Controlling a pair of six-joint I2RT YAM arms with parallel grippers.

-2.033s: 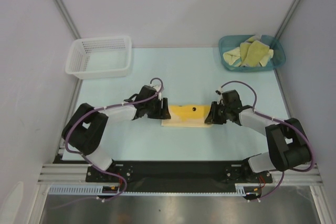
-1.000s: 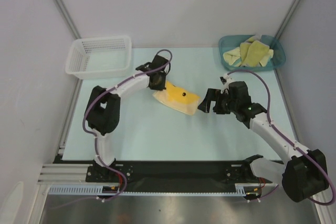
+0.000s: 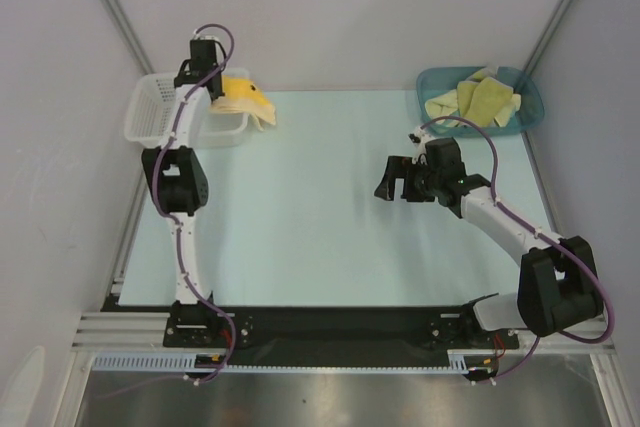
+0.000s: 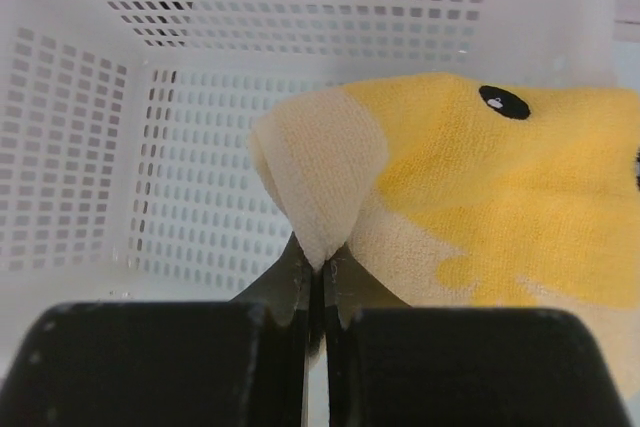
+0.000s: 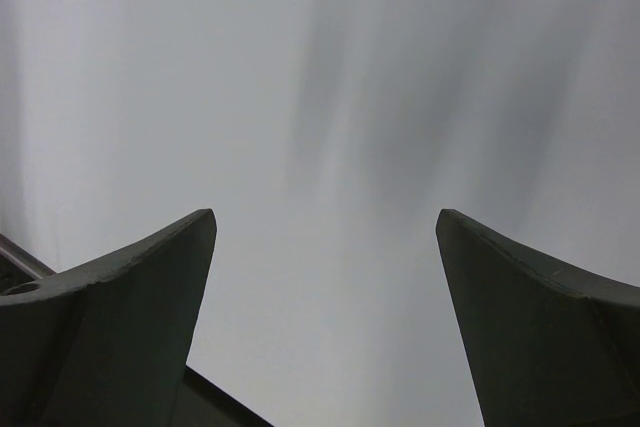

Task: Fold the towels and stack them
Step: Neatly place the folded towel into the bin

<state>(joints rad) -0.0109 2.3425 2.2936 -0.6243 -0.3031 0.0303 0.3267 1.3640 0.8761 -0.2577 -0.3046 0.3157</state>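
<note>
A folded yellow and cream towel [image 3: 245,99] [image 4: 470,197] hangs over the right side of the white basket [image 3: 150,117] [image 4: 80,187] at the back left. My left gripper [image 3: 212,87] [image 4: 320,269] is shut on the towel's cream corner, above the basket's inside. Several pale green and cream towels [image 3: 478,102] lie bunched in the teal bin [image 3: 528,112] at the back right. My right gripper [image 3: 393,179] [image 5: 325,222] stands open over the table right of centre, with nothing between its fingers.
The pale blue table top [image 3: 320,227] lies between the basket and the bin. Grey walls close the cell on three sides. The black base rail [image 3: 330,325] runs along the near edge.
My left arm has carried the yellow towel from the table's middle up and back to the white basket. The right arm has drawn slightly back and has opened.
</note>
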